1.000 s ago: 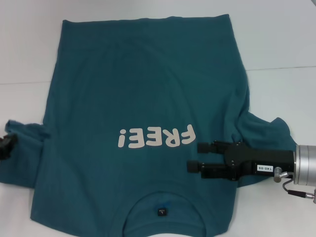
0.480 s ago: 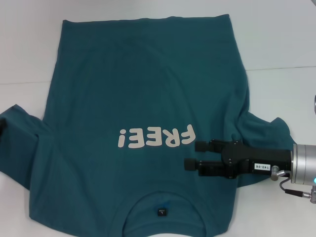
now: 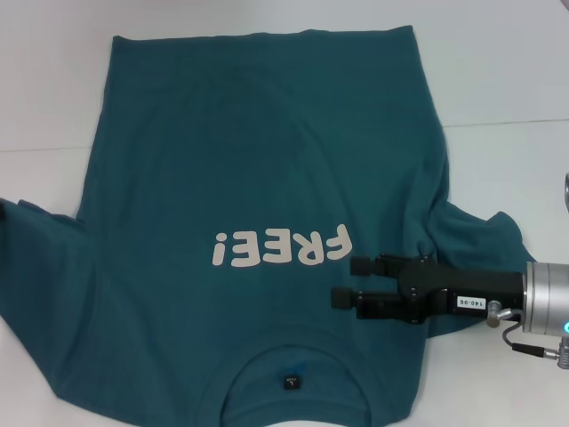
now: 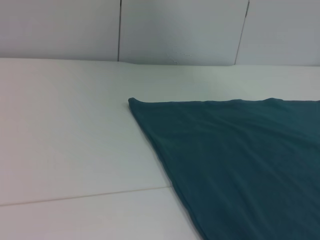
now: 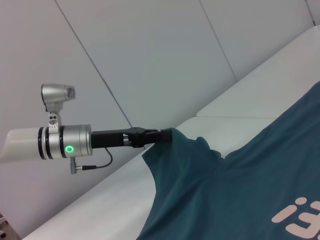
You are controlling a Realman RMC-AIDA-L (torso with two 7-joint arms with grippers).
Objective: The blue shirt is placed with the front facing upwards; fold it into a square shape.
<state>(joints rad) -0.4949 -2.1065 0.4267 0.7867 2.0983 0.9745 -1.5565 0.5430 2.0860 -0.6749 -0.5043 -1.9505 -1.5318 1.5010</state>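
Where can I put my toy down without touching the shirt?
Bare table left of the shirt, and more beyond its right edge. Crowded: the right gripper hovers over the shirt's right side; the left gripper grips the left sleeve.

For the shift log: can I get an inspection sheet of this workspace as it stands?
Surface: white table, a seam running across it.
Job's things: blue shirt lying flat, front up, "FREE!" print showing, collar toward the robot; right sleeve bunched.
Clutter: nothing seen.
Grippers: left gripper shut on the left sleeve's tip, outside the head view; right gripper open, over the shirt beside the print.
Cables: short cable looped at the right wrist.
Surroundings: white panelled wall.
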